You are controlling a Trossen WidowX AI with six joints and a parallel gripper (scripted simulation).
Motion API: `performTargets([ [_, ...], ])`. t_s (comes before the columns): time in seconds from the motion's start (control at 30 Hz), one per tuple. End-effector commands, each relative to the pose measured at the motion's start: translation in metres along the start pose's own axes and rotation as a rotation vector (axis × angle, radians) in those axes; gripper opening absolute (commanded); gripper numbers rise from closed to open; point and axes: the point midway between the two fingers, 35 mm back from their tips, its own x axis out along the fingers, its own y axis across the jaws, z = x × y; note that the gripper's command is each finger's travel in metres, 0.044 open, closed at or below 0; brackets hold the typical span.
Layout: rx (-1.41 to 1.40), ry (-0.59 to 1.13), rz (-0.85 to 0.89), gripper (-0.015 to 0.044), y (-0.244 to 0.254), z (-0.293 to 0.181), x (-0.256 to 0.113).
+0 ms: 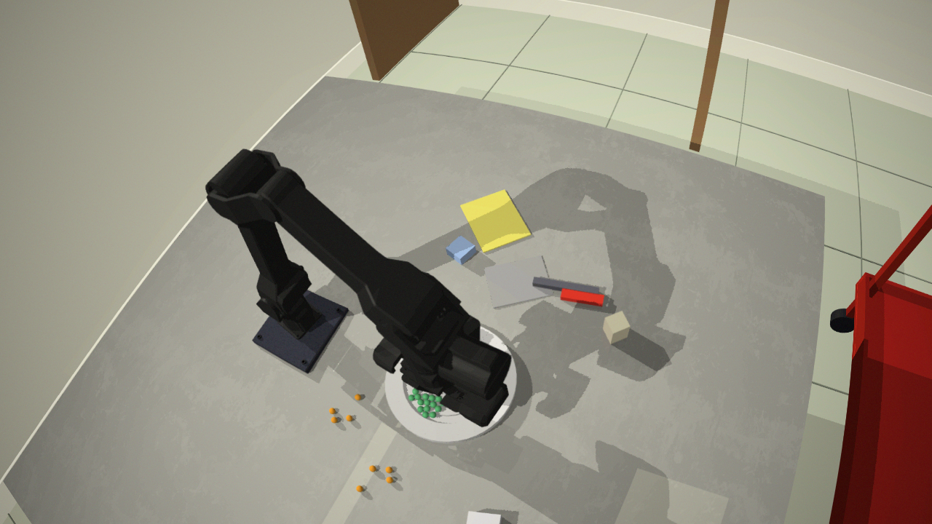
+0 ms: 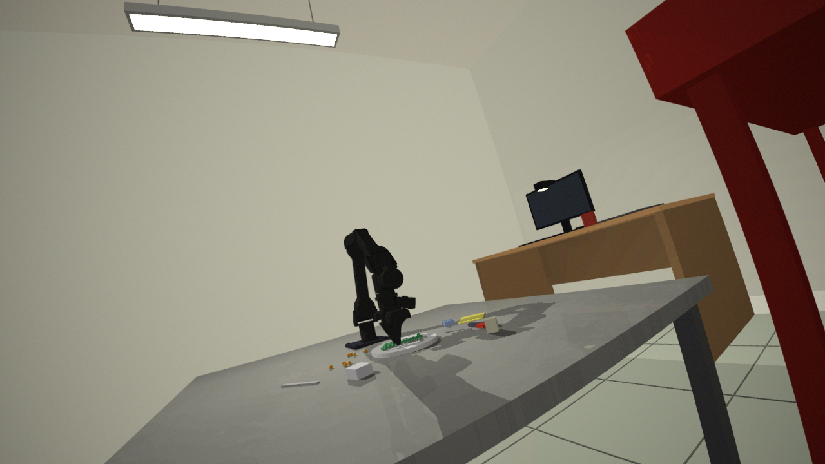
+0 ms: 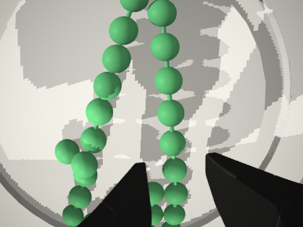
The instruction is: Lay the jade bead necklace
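Note:
The white round bead board [image 1: 395,399] [image 2: 397,352] [image 3: 38,120] lies on the table in front of the arm. The jade bead necklace [image 1: 424,397] [image 2: 385,347] [image 3: 170,113] lies in a narrow, bunched loop inside the board's circular groove line, with two long strands and some beads piled at the lower left in the wrist view. My gripper [image 2: 397,343] [image 3: 176,168] is partly open and low over the board. One strand runs between its fingertips in the wrist view, with a gap on each side. The left finger hides some beads; the arm hides the fingertips in the top view.
Small orange beads [image 1: 349,418] lie left of the board. A white block [image 1: 483,517] [image 2: 358,370] is nearer the front. A yellow pad [image 1: 495,221], a blue block [image 1: 459,249], a grey sheet [image 1: 511,283], a red block [image 1: 582,297] and a beige cube [image 1: 616,327] lie beyond it.

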Motion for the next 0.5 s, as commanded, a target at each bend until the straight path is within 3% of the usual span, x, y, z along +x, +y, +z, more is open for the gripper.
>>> performTargets([
  [0.0, 0.000, 0.000, 0.000, 0.0113, 0.0000, 0.0000, 0.0000],
  [0.47, 0.000, 0.000, 0.000, 0.0020, 0.0000, 0.0000, 0.0000],
])
